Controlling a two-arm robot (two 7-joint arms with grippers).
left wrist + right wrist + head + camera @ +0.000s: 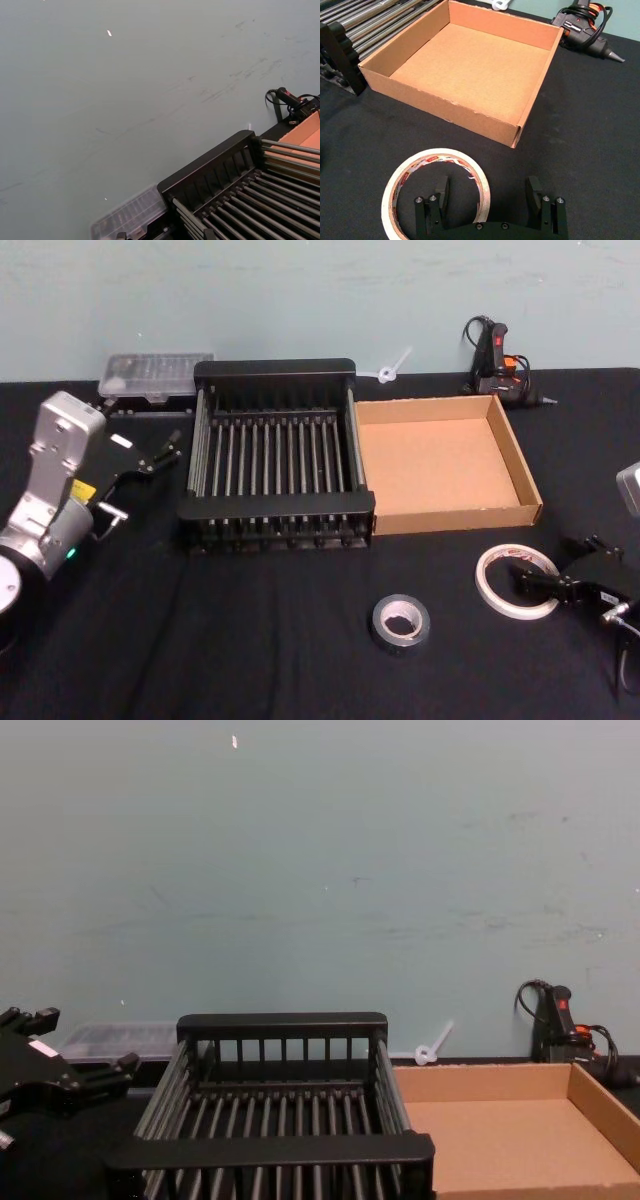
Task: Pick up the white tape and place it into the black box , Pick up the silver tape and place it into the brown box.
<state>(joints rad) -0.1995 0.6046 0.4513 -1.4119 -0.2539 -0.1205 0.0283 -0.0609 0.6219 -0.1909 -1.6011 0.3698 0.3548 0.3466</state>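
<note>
The white tape (497,595) lies flat on the black table, front right, below the brown box (450,518). My right gripper (532,582) is open at its right side. In the right wrist view one finger (441,189) is inside the white tape (395,185) and the other stands outside, so the ring's wall lies between them. The silver tape (401,623) lies flat at front centre, apart from both grippers. The black box (274,370) stands left of the brown box, touching it. Left of the crate my left gripper (165,452) hovers open, holding nothing.
A clear plastic case (155,375) sits behind the crate at the back left. A black and orange glue gun (500,365) with its cord lies at the back right, and a small white plastic piece (393,367) lies by the wall. Both boxes hold nothing.
</note>
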